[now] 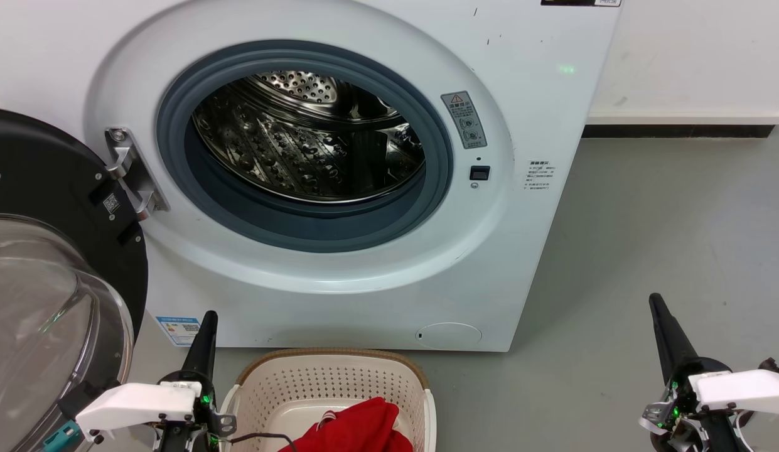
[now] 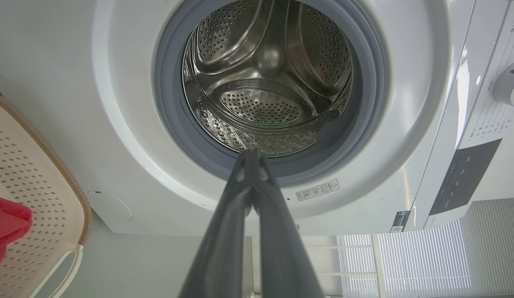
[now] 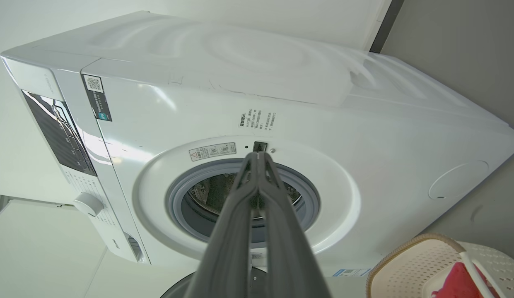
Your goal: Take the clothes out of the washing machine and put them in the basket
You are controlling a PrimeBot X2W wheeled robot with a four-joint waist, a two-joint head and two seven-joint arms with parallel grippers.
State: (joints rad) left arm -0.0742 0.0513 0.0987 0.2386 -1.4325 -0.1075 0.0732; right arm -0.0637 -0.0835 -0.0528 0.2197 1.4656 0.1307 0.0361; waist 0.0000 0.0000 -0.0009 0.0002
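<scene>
Grey floor (image 1: 646, 251), washing machine (image 1: 540, 94) filling the upper frame, and the clothes (image 1: 364, 427) lie bunched in the basket (image 1: 326, 353) at bottom centre, looking soft and light, probably best pinched at a raised fold, left gripper (image 1: 209, 316) and right gripper (image 1: 654, 300) both closed, empty.

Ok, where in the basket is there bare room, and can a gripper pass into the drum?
Basket: bare at the back, between its far rim and the clothes heaped at the near side. Drum mouth inside the grey ring: nothing across it.
</scene>
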